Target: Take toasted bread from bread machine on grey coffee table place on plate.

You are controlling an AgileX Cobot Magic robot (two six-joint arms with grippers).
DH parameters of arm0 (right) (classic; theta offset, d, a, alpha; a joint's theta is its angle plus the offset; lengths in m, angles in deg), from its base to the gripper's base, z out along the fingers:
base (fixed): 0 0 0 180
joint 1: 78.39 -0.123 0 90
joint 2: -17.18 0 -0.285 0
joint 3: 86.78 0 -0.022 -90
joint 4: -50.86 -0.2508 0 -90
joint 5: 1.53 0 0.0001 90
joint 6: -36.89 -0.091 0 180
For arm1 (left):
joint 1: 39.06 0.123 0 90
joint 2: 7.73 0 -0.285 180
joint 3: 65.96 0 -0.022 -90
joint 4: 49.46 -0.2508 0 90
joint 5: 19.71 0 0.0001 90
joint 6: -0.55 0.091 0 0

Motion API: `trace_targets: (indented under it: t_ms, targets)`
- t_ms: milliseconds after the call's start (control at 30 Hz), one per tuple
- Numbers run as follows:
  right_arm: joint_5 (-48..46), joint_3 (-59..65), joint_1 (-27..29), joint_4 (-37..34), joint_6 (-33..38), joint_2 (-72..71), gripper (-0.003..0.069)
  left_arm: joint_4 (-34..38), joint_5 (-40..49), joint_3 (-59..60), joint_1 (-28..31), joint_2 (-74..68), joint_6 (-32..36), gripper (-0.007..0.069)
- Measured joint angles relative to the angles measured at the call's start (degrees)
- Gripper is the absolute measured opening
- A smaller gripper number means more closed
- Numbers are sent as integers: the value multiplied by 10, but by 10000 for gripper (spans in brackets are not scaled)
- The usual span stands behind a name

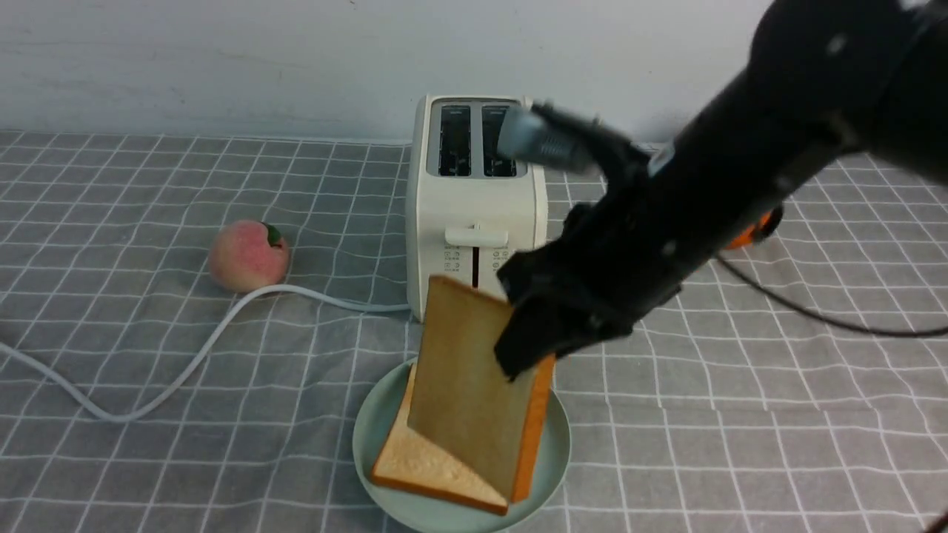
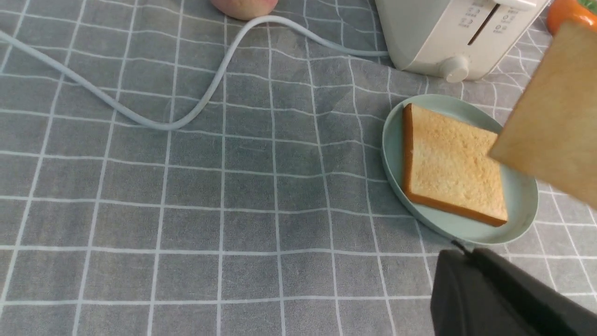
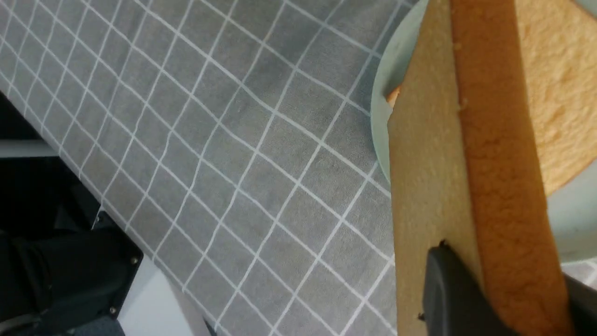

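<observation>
The cream-white bread machine [image 1: 474, 215] stands at the back of the grey coffee table [image 1: 148, 370], both slots empty. In front of it is the mint-green plate [image 1: 374, 429]. One slice of toasted bread [image 1: 422, 463] lies flat on the plate. My right gripper [image 1: 529, 348] is shut on the second slice [image 1: 466, 400], holding it on edge and tilted over the plate. I cannot tell whether it touches the flat slice. The right wrist view shows the fingers [image 3: 452, 294] clamping its crust [image 3: 494, 163]. My left gripper [image 2: 466, 254] is shut and empty, held well above the table.
A peach [image 1: 248, 255] lies left of the bread machine. The white cord [image 1: 185, 363] curves across the left of the table. An orange object [image 1: 755, 229] sits behind my right arm, and a thin black cable [image 1: 815, 314] hangs over the right side.
</observation>
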Motion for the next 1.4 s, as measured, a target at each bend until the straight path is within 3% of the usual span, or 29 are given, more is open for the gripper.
trace_targets:
  t_ms: [200,333,400,567,700,900,933,967,1000,1033,1100,1267,1367,1400]
  targets:
    - [70,21,5,-67,20,69,123,0,18,0,0,0,0,-14]
    - [96,21,9,-87,41,91,242,0,33,0,0,0,0,-14]
    - [96,21,21,-86,43,94,399,0,40,0,0,0,0,-14]
    - [65,21,46,-82,47,75,628,0,42,0,0,0,0,-14]
    - [45,22,64,-64,54,30,666,0,42,0,0,0,0,-14]
    - [10,22,102,56,27,-132,459,0,25,0,0,0,0,-14]
    - [2,22,108,87,11,-166,388,0,20,0,0,0,0,-14]
    - [-11,22,114,138,-17,-222,262,0,9,0,0,0,0,-14]
    - [-16,22,117,164,-28,-243,212,0,3,0,0,0,0,-14]
    - [-23,25,117,203,-53,-295,97,0,-6,0,0,0,0,-14]
    - [-22,34,118,250,-79,-358,23,0,-25,0,0,0,0,-14]
    - [58,160,118,356,-153,-573,-17,0,-81,0,0,0,0,-14]
    - [140,272,118,395,-183,-700,-17,0,-107,0,0,0,0,-14]
    - [207,359,118,425,-213,-800,-15,0,-121,0,0,-1,0,-14]
